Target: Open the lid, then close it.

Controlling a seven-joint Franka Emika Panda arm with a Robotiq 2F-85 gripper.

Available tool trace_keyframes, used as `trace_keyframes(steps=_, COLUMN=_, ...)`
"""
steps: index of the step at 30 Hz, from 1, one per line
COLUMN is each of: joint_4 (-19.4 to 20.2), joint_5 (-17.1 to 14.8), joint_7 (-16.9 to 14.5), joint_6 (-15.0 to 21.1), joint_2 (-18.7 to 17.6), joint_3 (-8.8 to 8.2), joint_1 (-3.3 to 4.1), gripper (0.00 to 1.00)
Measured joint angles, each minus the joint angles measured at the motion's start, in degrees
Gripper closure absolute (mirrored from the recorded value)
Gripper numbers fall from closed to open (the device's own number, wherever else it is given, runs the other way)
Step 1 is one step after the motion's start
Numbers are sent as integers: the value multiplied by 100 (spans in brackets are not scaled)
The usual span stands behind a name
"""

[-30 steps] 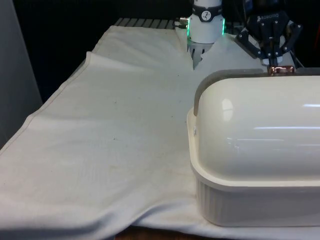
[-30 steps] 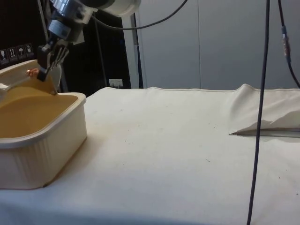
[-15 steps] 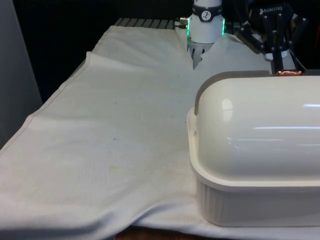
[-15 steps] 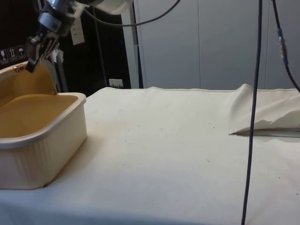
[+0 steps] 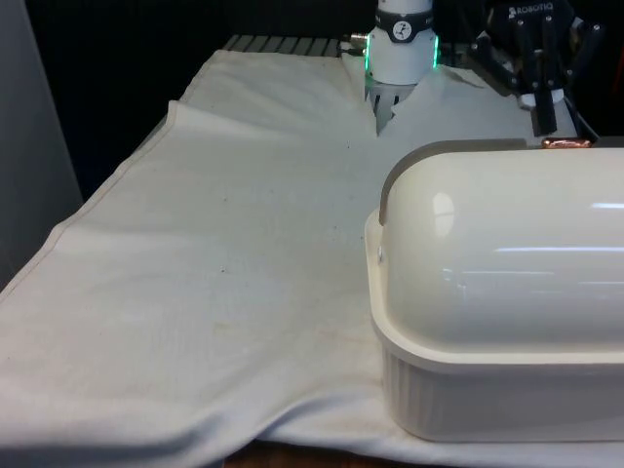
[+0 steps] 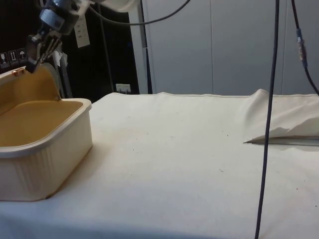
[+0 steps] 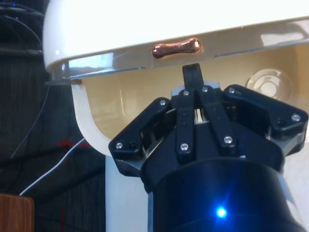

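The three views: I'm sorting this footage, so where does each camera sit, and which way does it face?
Front view: fixed, looks along the white cloth at the bread box on the front view's right; the arm and hand show beyond it.
Side view: at the table's side, looks into the open box; the hand hangs by the raised lid.
Wrist view: on the wrist, looks past the hand at the copper handle.
Shared: all three show the hand and the handle.
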State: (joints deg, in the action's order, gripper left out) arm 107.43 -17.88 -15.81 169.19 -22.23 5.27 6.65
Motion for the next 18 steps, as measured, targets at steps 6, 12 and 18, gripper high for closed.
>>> trace_keyframes(steps=6, joint_4=17, joint_5=0, joint_7=-11, joint_6=0, joint_2=172, joint_3=-17, joint_1=-6, gripper=100)
trace_keyframes(steps=12, joint_4=-40, joint_5=0, joint_7=-23, joint_6=0, joint_2=246, joint_3=-23, joint_1=-6, gripper=100)
trace_keyframes(steps=18, joint_4=-223, joint_5=6, joint_7=-57, joint_6=-6, joint_2=206, joint_3=-34, joint_1=-6, gripper=100)
